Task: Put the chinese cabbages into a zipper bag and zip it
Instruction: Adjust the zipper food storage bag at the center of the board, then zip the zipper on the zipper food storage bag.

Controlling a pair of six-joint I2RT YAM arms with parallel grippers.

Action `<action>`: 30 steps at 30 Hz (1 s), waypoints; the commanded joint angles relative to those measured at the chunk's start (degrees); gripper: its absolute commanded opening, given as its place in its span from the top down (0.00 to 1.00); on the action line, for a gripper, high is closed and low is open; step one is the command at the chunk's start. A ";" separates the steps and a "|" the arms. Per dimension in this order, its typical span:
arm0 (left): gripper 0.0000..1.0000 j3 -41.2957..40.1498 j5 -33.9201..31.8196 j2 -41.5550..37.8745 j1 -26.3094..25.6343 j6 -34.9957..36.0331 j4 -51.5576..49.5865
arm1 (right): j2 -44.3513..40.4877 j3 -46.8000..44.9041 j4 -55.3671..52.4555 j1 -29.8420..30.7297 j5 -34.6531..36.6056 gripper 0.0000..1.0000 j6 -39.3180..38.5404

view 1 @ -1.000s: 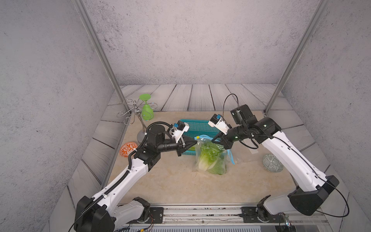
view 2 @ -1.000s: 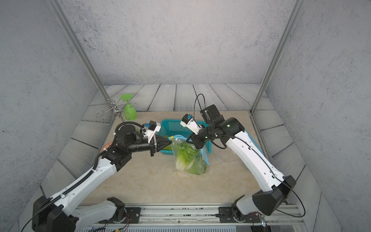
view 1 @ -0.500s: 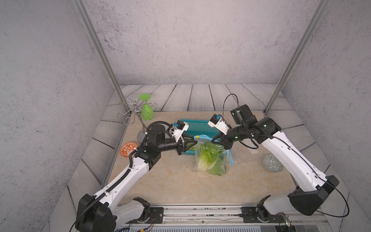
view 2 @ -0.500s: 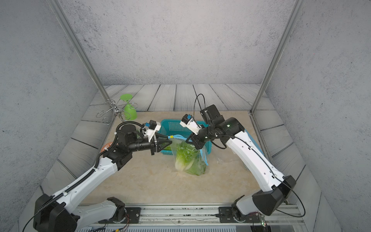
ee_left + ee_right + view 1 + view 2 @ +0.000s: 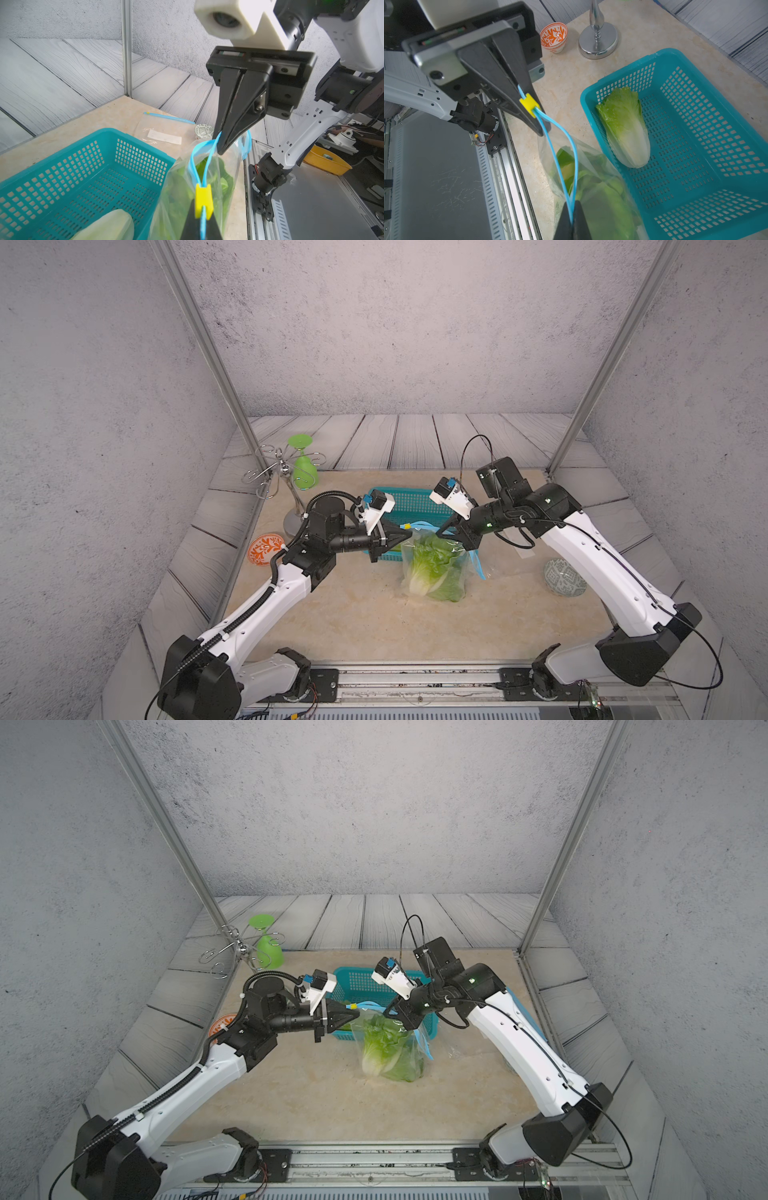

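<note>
Both top views, mid-frame: left gripper (image 5: 408,533) and right gripper (image 5: 441,533) a little apart on the rim of the zipper bag (image 5: 436,572). The bag stands on the tabletop (image 5: 353,614) with chinese cabbages (image 5: 390,1052) inside.
Left wrist: left gripper pinches the zip track (image 5: 191,164) at the yellow slider (image 5: 203,197).
Right wrist: right gripper pinches the track partway along. One cabbage (image 5: 625,128) lies in the teal basket (image 5: 664,51), frame right.

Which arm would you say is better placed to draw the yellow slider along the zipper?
Right, probably. The left gripper is shut on the blue track right at the yellow slider; the right gripper pinches the track partway along and can let go to take the slider while the left anchors the zipper bag.
</note>
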 commanded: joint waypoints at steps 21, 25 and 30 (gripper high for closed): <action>1.00 3.87 3.04 -1.98 -0.07 6.98 -7.21 | 12.25 16.26 -1.63 9.60 1.08 0.60 -3.69; 1.00 3.56 2.61 -2.03 -0.07 7.07 -7.08 | 13.10 17.41 -1.93 9.60 -1.50 0.75 -2.86; 1.00 3.55 1.29 -2.17 -0.07 7.33 -7.33 | 12.59 16.75 -2.35 9.60 -1.44 0.83 -2.58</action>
